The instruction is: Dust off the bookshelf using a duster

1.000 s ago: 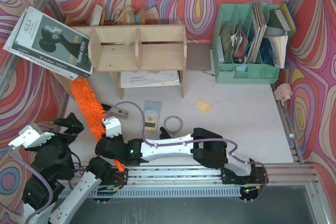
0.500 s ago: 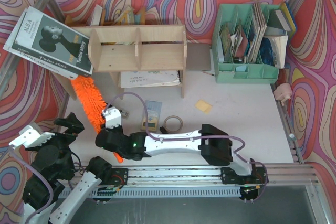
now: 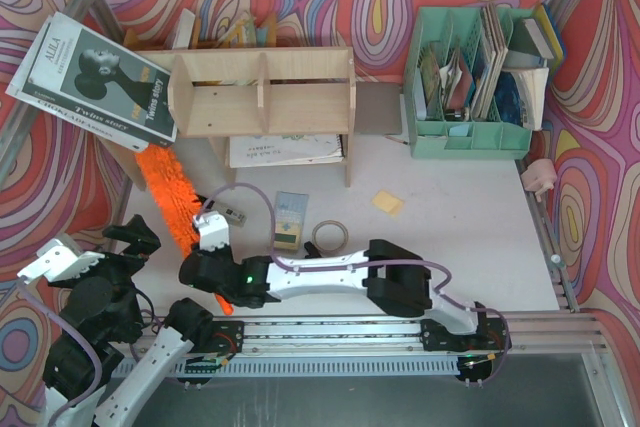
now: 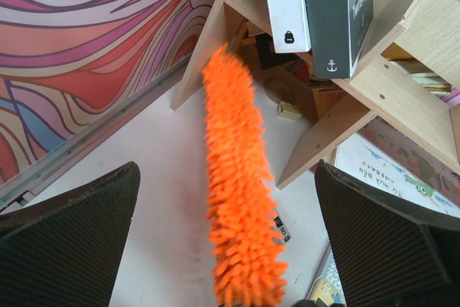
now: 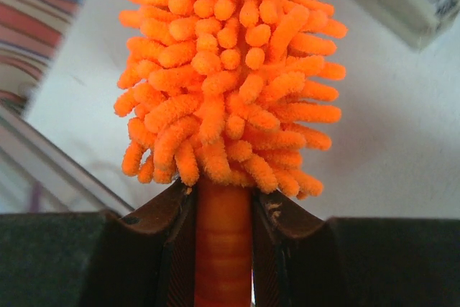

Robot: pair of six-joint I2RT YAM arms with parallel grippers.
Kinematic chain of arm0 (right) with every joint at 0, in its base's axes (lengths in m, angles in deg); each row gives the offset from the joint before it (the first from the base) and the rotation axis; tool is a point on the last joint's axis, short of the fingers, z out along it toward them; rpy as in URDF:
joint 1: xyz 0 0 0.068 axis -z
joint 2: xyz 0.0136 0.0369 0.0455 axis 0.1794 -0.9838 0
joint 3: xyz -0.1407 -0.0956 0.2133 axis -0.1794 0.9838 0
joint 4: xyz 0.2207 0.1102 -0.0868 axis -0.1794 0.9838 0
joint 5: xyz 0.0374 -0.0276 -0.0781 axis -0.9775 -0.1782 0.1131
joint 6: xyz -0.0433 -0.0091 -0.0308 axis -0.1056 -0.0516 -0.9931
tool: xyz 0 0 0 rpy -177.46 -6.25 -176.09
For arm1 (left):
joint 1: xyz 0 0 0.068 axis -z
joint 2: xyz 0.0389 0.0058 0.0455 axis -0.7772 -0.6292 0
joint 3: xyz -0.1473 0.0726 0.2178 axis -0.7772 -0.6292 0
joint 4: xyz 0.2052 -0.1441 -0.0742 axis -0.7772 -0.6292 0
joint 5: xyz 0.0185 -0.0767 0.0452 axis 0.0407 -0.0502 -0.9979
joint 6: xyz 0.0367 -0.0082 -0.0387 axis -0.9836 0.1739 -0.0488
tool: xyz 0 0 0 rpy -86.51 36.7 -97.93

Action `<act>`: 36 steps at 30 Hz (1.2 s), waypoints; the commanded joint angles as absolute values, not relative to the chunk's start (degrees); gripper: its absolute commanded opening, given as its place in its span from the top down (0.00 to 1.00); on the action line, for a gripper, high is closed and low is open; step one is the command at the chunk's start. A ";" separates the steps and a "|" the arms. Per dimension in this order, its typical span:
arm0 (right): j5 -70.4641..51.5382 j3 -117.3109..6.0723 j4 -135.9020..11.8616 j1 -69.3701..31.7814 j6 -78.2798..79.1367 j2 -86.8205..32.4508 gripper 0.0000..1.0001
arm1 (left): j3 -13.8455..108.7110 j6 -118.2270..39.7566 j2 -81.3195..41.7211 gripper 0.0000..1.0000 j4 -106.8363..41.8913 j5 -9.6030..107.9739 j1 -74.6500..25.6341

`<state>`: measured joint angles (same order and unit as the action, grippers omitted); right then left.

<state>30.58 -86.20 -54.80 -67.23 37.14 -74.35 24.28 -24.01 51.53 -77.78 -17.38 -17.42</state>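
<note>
The orange fluffy duster (image 3: 172, 197) lies slanted over the table, and its tip reaches under the left end of the plywood bookshelf (image 3: 265, 62). My right gripper (image 3: 207, 245) is shut on the duster's slim orange handle (image 5: 223, 249), just below the fluffy head (image 5: 230, 70). In the right wrist view the right gripper (image 5: 223, 206) clamps the handle from both sides. My left gripper (image 3: 110, 247) hovers near the table's left front and stands wide open. The left wrist view shows the left gripper (image 4: 226, 170) empty, with the duster (image 4: 241, 235) farther off between the fingers and the bookshelf leg (image 4: 338, 127) beyond.
A big book (image 3: 95, 77) leans on the shelf's left end. Under the shelf lies a notebook (image 3: 285, 150). On the table are a small pen-like tool (image 3: 228, 213), a card (image 3: 290, 217), a tape roll (image 3: 330, 237) and a yellow note (image 3: 388, 202). A mint-green organiser (image 3: 470, 137) stands back right.
My right gripper has shifted a little away from the bases, carrying the duster head closer under the shelf's left end. The left arm has not moved.
</note>
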 commanded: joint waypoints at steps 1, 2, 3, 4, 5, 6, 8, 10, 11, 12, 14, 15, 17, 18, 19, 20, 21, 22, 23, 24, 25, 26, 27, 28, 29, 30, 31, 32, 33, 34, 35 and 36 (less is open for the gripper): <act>28.67 -88.94 -50.28 -66.79 39.21 -78.14 1.00 | 23.49 -24.36 51.65 0.02 -77.38 -17.97 -17.78; 28.86 -89.23 -50.30 -66.63 39.01 -78.16 1.00 | 23.51 -24.36 51.65 0.02 -77.38 -17.99 -17.77; 29.20 -89.47 -50.55 -66.45 38.83 -77.88 1.00 | 23.52 -24.36 51.65 0.02 -77.37 -18.06 -17.78; 29.47 -89.57 -51.00 -66.22 38.49 -77.38 1.00 | 23.52 -24.36 51.61 0.02 -77.38 -18.02 -17.78; 29.82 -89.58 -52.03 -66.02 37.86 -76.79 1.00 | 23.45 -24.30 51.57 0.02 -77.38 -18.05 -17.78; 30.44 -89.77 -53.13 -65.95 36.99 -76.00 1.00 | 23.43 -24.33 51.52 0.02 -77.31 -18.05 -17.76; 32.56 -90.78 -54.65 -65.91 34.64 -74.68 1.00 | 23.43 -24.40 51.33 0.02 -77.24 -17.92 -17.78; 34.68 -92.65 -56.11 -65.91 32.12 -73.47 1.00 | 23.47 -24.45 50.99 0.02 -77.20 -17.86 -17.77; 35.85 -93.41 -56.81 -65.91 30.77 -72.89 1.00 | 23.51 -24.45 50.81 0.02 -77.20 -17.83 -17.74; 36.75 -93.86 -57.79 -65.87 29.47 -71.99 1.00 | 23.51 -24.45 50.70 0.02 -77.28 -17.87 -17.78; 38.18 -94.00 -60.06 -65.92 27.19 -70.38 1.00 | 23.60 -24.39 50.66 0.02 -77.37 -17.87 -17.78; 38.71 -93.94 -61.07 -65.88 26.31 -69.54 1.00 | 23.56 -24.36 50.75 0.02 -77.38 -17.94 -17.78; 39.13 -93.35 -62.84 -65.82 24.79 -68.73 1.00 | 23.52 -24.36 51.00 0.02 -77.37 -17.97 -17.77; 39.21 -92.91 -63.22 -65.81 24.82 -68.64 1.00 | 23.44 -24.36 51.11 0.02 -77.37 -17.96 -17.71; 39.14 -92.12 -63.50 -65.85 25.04 -68.69 1.00 | 23.43 -24.44 51.20 0.02 -77.23 -18.00 -17.76; 38.83 -91.00 -63.67 -65.82 25.58 -68.95 1.00 | 23.42 -24.45 51.21 0.02 -77.14 -17.98 -17.76; 38.23 -90.12 -63.24 -65.86 26.75 -69.39 1.00 | 23.43 -24.45 51.17 0.02 -77.07 -17.98 -17.76; 37.38 -89.50 -62.46 -65.79 27.96 -70.39 1.00 | 23.43 -24.45 51.18 0.02 -77.13 -17.98 -17.77; 36.74 -89.04 -61.67 -65.78 29.11 -71.38 1.00 | 23.43 -24.51 51.16 0.02 -77.11 -17.98 -17.78; 35.95 -88.53 -60.92 -65.81 30.26 -72.46 1.00 | 23.43 -24.53 51.13 0.02 -77.05 -17.90 -17.77; 35.12 -88.05 -60.01 -65.80 31.55 -73.59 1.00 | 23.43 -24.54 51.13 0.02 -77.03 -17.92 -17.78; 34.32 -87.75 -58.96 -65.71 32.72 -74.80 1.00 | 23.43 -24.54 51.12 0.02 -76.98 -17.89 -17.78; 33.65 -87.66 -58.16 -65.67 33.68 -76.00 1.00 | 23.38 -24.58 51.12 0.02 -77.01 -17.84 -17.78; 32.77 -87.76 -57.41 -65.69 34.37 -76.93 1.00 | 23.41 -24.62 51.08 0.02 -76.99 -17.86 -17.72; 31.99 -87.97 -56.76 -65.69 35.00 -78.04 1.00 | 23.41 -24.62 51.02 0.02 -76.95 -17.76 -17.73; 31.40 -88.41 -56.06 -65.69 35.37 -78.79 1.00 | 23.43 -24.62 51.00 0.02 -76.98 -17.82 -17.77; 31.04 -88.96 -55.68 -65.69 35.49 -79.43 1.00 | 23.43 -24.62 51.04 0.02 -77.01 -17.86 -17.78; 30.88 -89.55 -55.37 -65.71 35.38 -79.86 1.00 | 23.43 -24.62 51.10 0.02 -77.03 -17.80 -17.78; 31.06 -90.17 -55.17 -65.72 35.06 -79.97 1.00 | 23.43 -24.62 51.07 0.02 -77.02 -17.83 -17.76; 31.19 -90.68 -55.25 -65.62 34.66 -79.97 1.00 | 23.43 -24.57 51.12 0.02 -77.07 -17.92 -17.78; 31.53 -91.05 -55.47 -65.54 34.21 -79.63 1.00 | 23.43 -24.54 51.20 0.02 -77.11 -17.92 -17.78; 32.00 -91.45 -56.07 -65.39 33.51 -79.15 1.00 | 23.38 -24.54 51.21 0.02 -77.11 -17.92 -17.78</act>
